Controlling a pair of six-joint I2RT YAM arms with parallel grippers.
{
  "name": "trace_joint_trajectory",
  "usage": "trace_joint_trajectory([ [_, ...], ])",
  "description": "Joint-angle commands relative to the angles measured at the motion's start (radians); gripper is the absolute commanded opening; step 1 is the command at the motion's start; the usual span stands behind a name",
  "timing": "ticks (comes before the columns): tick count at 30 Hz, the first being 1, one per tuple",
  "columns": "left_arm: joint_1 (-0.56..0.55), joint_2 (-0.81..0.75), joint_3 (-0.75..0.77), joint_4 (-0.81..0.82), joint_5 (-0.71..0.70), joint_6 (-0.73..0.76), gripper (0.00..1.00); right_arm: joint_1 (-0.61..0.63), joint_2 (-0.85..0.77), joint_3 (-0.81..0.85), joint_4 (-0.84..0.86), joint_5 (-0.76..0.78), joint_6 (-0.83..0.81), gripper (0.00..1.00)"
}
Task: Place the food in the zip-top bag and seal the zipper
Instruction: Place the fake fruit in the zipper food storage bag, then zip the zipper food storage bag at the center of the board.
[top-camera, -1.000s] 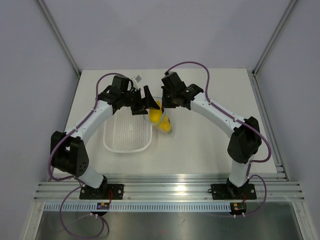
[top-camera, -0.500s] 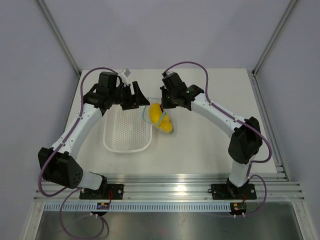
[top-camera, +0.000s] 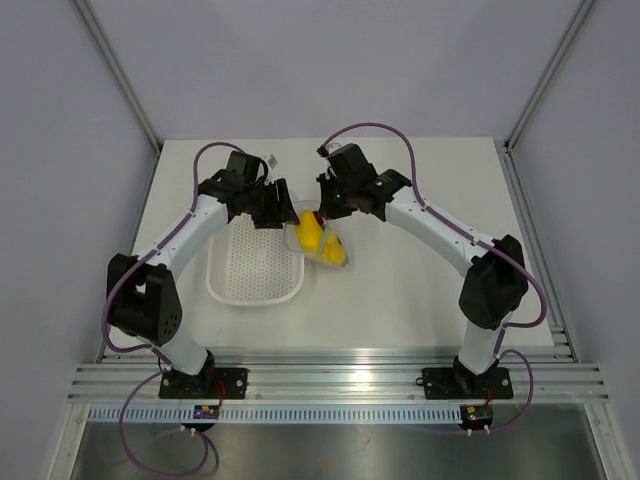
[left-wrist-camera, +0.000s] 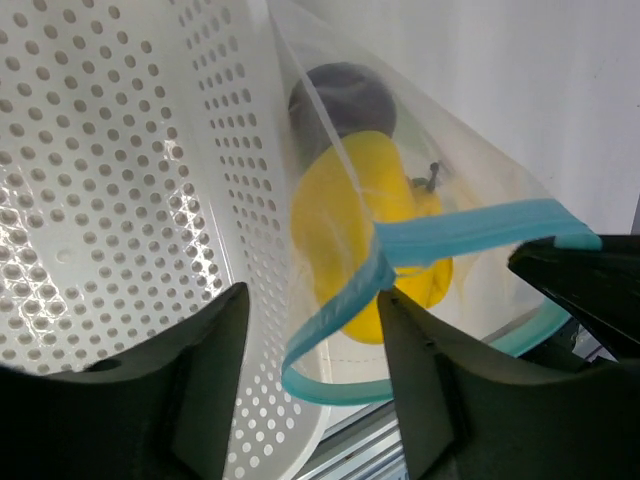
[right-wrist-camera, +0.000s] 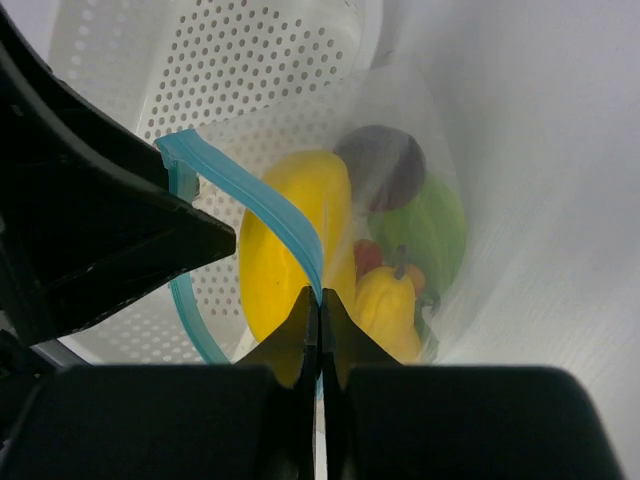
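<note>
food (right-wrist-camera: 300, 250) in zip-top bag (top-camera: 325, 245) on table (top-camera: 420, 280) beside basket (top-camera: 255, 270); right claw (right-wrist-camera: 318, 297) pinches zipper (right-wrist-camera: 255, 200), left claw (left-wrist-camera: 312, 300) spread, mouth gaping: sealing step, next likely press along strip.

Arms bent inward, left gripper (left-wrist-camera: 312, 300) jaws apart, right gripper (right-wrist-camera: 319, 300) jaws closed.

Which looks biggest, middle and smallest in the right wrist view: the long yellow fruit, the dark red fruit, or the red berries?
1. long yellow fruit
2. dark red fruit
3. red berries, partly hidden by the other pieces, so their full size is unsure.
All three lie inside the clear bag.
</note>
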Motion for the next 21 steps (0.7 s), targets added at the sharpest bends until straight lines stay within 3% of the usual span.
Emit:
trace_joint_trajectory([
  [1, -0.015, 0.025, 0.021, 0.050, -0.016, 0.000, 0.53, -0.011, -0.063, 0.004, 0.029, -0.034, -0.035, 0.00],
  [3, -0.020, 0.039, 0.039, 0.052, 0.003, -0.014, 0.44, -0.017, -0.066, -0.004, 0.034, -0.051, -0.042, 0.01],
  [4, -0.021, 0.042, 0.044, 0.053, 0.012, -0.023, 0.28, -0.023, -0.069, -0.006, 0.035, -0.054, -0.050, 0.05],
  [5, -0.021, 0.041, 0.049, 0.062, 0.026, -0.048, 0.15, -0.026, -0.074, -0.009, 0.038, -0.054, -0.056, 0.15],
  [6, -0.021, 0.039, 0.049, 0.070, 0.053, -0.066, 0.03, -0.029, -0.080, -0.021, 0.043, -0.055, -0.061, 0.49],
  [7, -0.023, 0.039, 0.055, 0.076, 0.064, -0.085, 0.00, -0.031, -0.107, -0.035, 0.055, -0.057, -0.076, 0.61],
  [8, -0.023, 0.036, 0.055, 0.094, 0.085, -0.124, 0.00, -0.031, -0.124, -0.059, 0.078, -0.046, -0.079, 0.79],
  [9, -0.023, 0.036, 0.055, 0.101, 0.090, -0.146, 0.00, -0.031, -0.141, -0.070, 0.086, -0.039, -0.085, 0.84],
  [14, -0.023, 0.041, 0.061, 0.118, 0.112, -0.249, 0.00, -0.031, -0.305, -0.214, 0.173, 0.012, -0.110, 0.91],
  [18, -0.023, 0.039, 0.056, 0.131, 0.115, -0.360, 0.00, -0.003, -0.533, -0.552, 0.389, 0.023, -0.140, 0.90],
  [21, -0.021, 0.053, 0.078, 0.127, 0.122, -0.427, 0.00, 0.006, -0.684, -0.699, 0.463, 0.026, -0.180, 0.88],
])
